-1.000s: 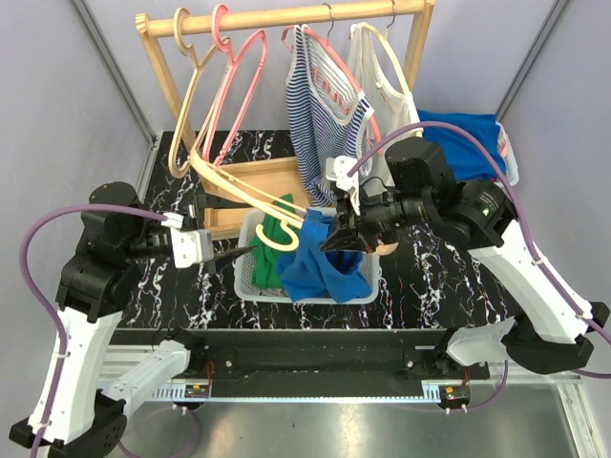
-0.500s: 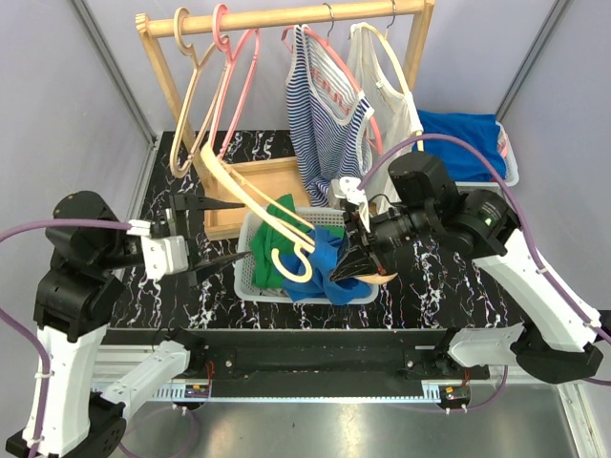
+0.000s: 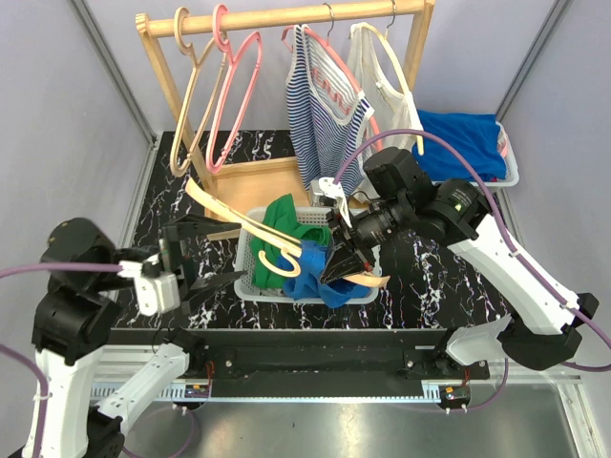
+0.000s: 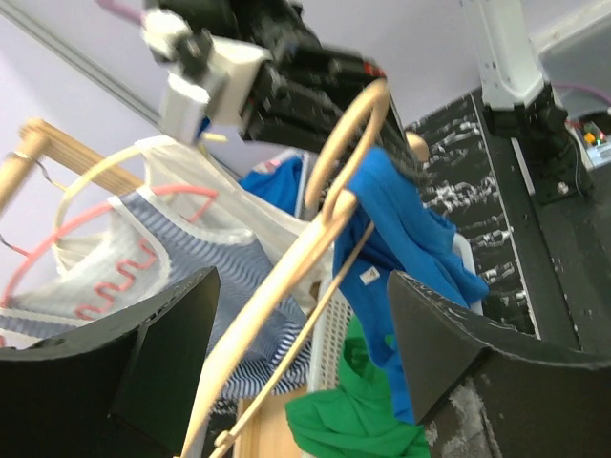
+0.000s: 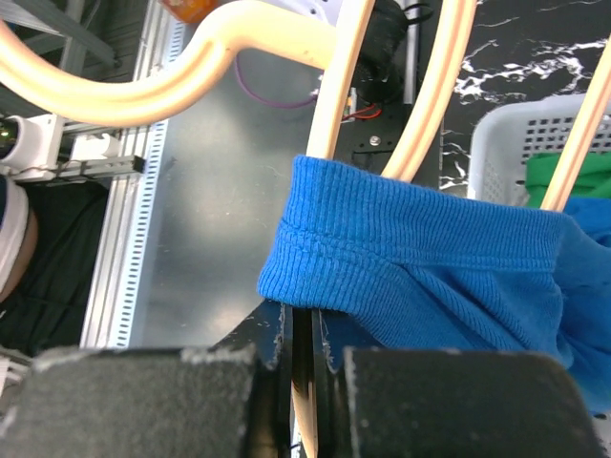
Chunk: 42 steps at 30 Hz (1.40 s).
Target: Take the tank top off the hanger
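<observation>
Pinching tight, the right gripper has its two fingers closed on the blue tank top. In the right wrist view the fingers are pressed together on the thick blue edge, and a thin bar of the cream hanger runs down between them too. The tank top is on that hanger, bunched up near its hook end, and it hangs over the white basket in the middle of the black table. A green cloth lies in the basket next to it.

The left gripper is spread wide and holds nothing. It floats just left of the basket and points at the hanger. From its own camera the hanger and the blue top show between its two dark fingers, but farther off.

At the back, a striped top and a white top hang on the wooden rack.
</observation>
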### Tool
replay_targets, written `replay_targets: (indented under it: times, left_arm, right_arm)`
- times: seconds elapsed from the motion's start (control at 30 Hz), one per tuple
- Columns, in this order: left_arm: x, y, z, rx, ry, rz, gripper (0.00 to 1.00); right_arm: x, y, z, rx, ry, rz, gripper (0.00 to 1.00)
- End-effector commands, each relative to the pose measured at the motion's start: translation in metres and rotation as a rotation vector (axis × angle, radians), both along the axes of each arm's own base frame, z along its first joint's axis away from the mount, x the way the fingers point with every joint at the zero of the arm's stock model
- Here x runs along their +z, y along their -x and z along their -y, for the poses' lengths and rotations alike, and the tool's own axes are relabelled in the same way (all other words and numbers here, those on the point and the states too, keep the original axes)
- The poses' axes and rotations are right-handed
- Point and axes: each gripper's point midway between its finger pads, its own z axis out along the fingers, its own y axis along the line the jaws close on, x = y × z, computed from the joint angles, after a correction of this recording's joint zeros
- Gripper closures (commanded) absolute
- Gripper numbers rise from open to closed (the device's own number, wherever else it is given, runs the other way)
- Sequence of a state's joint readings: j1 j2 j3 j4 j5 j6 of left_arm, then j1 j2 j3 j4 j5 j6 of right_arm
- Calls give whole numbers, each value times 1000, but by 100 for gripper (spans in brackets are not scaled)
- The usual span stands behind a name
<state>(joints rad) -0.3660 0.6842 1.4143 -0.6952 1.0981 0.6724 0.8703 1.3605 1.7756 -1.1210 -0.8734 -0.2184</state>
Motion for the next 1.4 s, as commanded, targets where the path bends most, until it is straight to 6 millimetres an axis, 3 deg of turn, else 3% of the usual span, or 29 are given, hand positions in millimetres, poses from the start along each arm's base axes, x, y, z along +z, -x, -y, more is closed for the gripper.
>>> replay_targets:
  times: [0.0,0.2,0.37,0.5,0.53,0.67,0.97,1.27,1.37]
  left_arm:
    - [-29,-29,7,11,-74,19,22]
    - [-27,-46,13,3,-104,105,23]
    - [-24,-49,11,27,-107,122,26]
    - [-26,-50,10,23,-140,101,44]
    - [-30,-48,9,19,-159,80,53]
    - [-34,-48,9,13,-190,66,66]
    - [-46,-51,9,13,-232,22,67]
    - [-57,-48,10,-4,-258,-26,77]
    - [-61,-49,11,-11,-265,-44,72]
  right_arm:
    - [26,15,-2,72,-81,-26,100]
    - [21,21,-2,88,-62,-60,100]
    - [16,21,-5,94,-45,-73,100]
    - [9,13,-10,63,-15,-63,100]
    - [7,9,-11,47,-4,-50,100]
    - [16,4,-12,34,-17,-10,100]
    - [21,5,-21,89,-26,-41,100]
    - [32,6,-12,65,-40,14,100]
    - [39,5,-11,64,-59,46,100]
